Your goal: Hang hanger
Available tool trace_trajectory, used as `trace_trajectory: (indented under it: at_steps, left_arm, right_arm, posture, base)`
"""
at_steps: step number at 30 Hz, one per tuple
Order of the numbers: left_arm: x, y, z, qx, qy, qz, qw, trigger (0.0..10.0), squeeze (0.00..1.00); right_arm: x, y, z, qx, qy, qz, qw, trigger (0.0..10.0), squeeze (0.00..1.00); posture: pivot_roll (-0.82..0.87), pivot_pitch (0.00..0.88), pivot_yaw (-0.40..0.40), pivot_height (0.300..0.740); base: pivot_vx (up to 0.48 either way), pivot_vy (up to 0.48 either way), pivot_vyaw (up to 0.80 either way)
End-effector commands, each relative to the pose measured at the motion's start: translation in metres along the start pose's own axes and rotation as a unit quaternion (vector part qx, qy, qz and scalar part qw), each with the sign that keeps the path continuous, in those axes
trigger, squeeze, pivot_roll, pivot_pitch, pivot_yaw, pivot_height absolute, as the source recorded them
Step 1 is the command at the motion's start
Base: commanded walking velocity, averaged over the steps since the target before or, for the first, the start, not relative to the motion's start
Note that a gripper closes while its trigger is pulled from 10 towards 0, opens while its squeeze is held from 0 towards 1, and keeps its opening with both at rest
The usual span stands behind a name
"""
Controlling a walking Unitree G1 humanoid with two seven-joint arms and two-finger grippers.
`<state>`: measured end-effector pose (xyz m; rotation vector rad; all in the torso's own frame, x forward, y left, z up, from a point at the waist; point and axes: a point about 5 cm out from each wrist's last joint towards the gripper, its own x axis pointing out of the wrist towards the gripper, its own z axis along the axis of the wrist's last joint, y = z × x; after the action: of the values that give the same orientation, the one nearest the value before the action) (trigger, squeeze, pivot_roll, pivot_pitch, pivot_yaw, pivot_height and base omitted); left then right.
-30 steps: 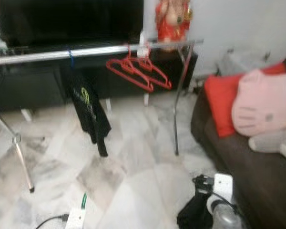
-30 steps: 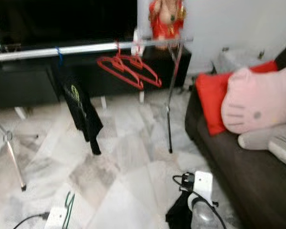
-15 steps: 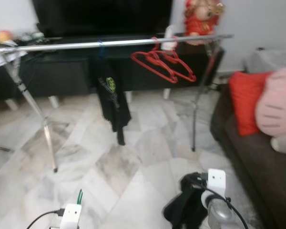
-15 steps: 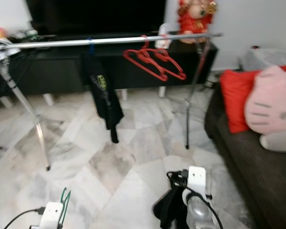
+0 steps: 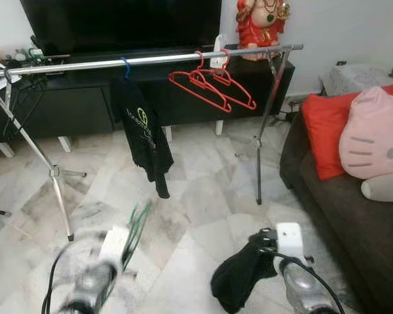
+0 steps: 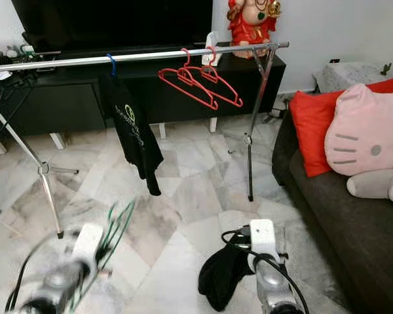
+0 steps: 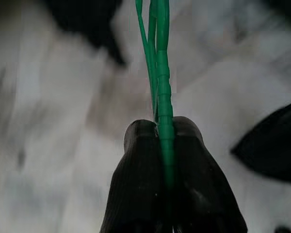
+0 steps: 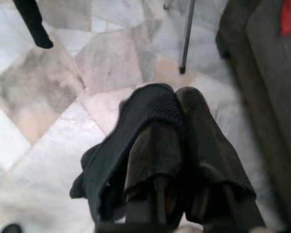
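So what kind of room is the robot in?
Most likely a living room in someone's home. There's a brown sofa with a red cushion and a pink cat-face pillow, a big dark TV on a low black cabinet, and a metal clothes rack standing on the marble floor.

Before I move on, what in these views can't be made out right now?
- Left arm, left eye view: smeared by motion blur.
- Green hanger, left wrist view: its upper part is cut off by the frame edge; the left gripper is shut on it.
- Black cloth, right wrist view: what kind of garment is unclear; it is bunched over the right gripper.
- White object behind the rail, right eye view: too small to identify.
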<state>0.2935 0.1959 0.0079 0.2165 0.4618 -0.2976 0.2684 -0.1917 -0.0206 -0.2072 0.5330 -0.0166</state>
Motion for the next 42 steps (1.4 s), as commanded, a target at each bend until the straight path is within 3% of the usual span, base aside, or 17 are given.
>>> trace_trajectory:
  at_steps: [1, 2, 3, 4, 7, 11, 14, 15, 24, 32, 37, 42]
  left_arm:
    - [0.0, -0.001, 0.002, 0.013, -0.002, -0.028, 1.0, 10.0, 0.0]
    - [0.001, 0.003, 0.023, 0.032, -0.028, -0.085, 0.995, 10.0, 0.0]
    - [0.001, 0.004, 0.027, 0.037, -0.031, -0.099, 0.994, 10.0, 0.0]
    - [0.001, 0.004, 0.027, 0.037, -0.031, -0.099, 0.994, 10.0, 0.0]
    - [-0.002, 0.003, 0.038, 0.069, -0.026, -0.181, 0.981, 10.0, 0.0]
    - [-0.006, 0.004, 0.046, 0.101, -0.009, -0.233, 0.967, 10.0, 0.0]
    - [-0.009, 0.005, 0.052, 0.129, 0.01, -0.268, 0.955, 10.0, 0.0]
    - [-0.011, 0.002, 0.054, 0.14, 0.02, -0.294, 0.945, 10.0, 0.0]
    - [-0.016, -0.019, 0.063, 0.133, 0.024, -0.387, 0.912, 10.0, 0.0]
    - [-0.024, -0.024, 0.061, 0.128, 0.051, -0.445, 0.885, 10.0, 0.0]
    - [-0.027, -0.024, 0.061, 0.129, 0.052, -0.451, 0.882, 10.0, 0.0]
    - [-0.02, -0.024, 0.068, 0.135, 0.032, -0.416, 0.898, 10.0, 0.0]
  right_arm:
    - [0.004, -0.007, 0.014, -0.018, -0.022, -0.006, 1.0, 10.0, 0.0]
    - [0.008, -0.012, 0.028, -0.034, -0.034, -0.005, 0.999, 10.0, 0.0]
    - [0.009, -0.013, 0.032, -0.041, -0.036, -0.006, 0.999, 10.0, 0.0]
    - [0.009, -0.013, 0.032, -0.041, -0.036, -0.006, 0.999, 10.0, 0.0]
    - [0.015, -0.021, 0.046, -0.071, -0.032, -0.013, 0.997, 10.0, 0.0]
    - [0.018, -0.025, 0.058, -0.096, -0.031, -0.02, 0.995, 10.0, 0.0]
    - [0.022, -0.022, 0.071, -0.094, -0.034, -0.013, 0.995, 10.0, 0.0]
    - [0.023, -0.018, 0.078, -0.099, -0.038, -0.004, 0.994, 10.0, 0.0]
    - [0.026, -0.003, 0.108, -0.105, -0.07, 0.02, 0.992, 10.0, 0.0]
    - [0.026, 0.009, 0.124, -0.1, -0.082, 0.045, 0.991, 10.0, 0.0]
    - [0.025, 0.013, 0.132, -0.11, -0.09, 0.05, 0.989, 10.0, 0.0]
    - [0.024, 0.015, 0.141, -0.111, -0.102, 0.054, 0.987, 10.0, 0.0]
  posture:
    - [-0.1, 0.0, 0.004, 0.74]
    - [-0.1, 0.0, 0.004, 0.74]
    - [-0.1, 0.0, 0.004, 0.74]
    - [-0.1, 0.0, 0.004, 0.74]
    - [-0.11, 0.0, 0.011, 0.74]
    - [-0.11, 0.0, 0.015, 0.74]
    - [-0.11, 0.0, 0.021, 0.74]
    - [-0.11, 0.0, 0.023, 0.74]
    - [-0.11, 0.0, 0.037, 0.74]
    - [-0.11, 0.0, 0.04, 0.74]
    - [-0.12, 0.0, 0.042, 0.74]
    - [-0.12, 0.0, 0.04, 0.74]
  base:
    - [0.0, 0.0, 0.0]
    - [0.0, 0.0, 0.0]
    - [0.0, 0.0, 0.0]
    - [0.0, 0.0, 0.0]
    - [0.0, 0.0, 0.0]
    - [0.0, 0.0, 0.0]
    - [0.0, 0.0, 0.0]
    - [0.0, 0.0, 0.0]
    - [0.0, 0.0, 0.0]
    - [0.0, 0.0, 0.0]
    - [0.0, 0.0, 0.0]
    - [0.0, 0.0, 0.0]
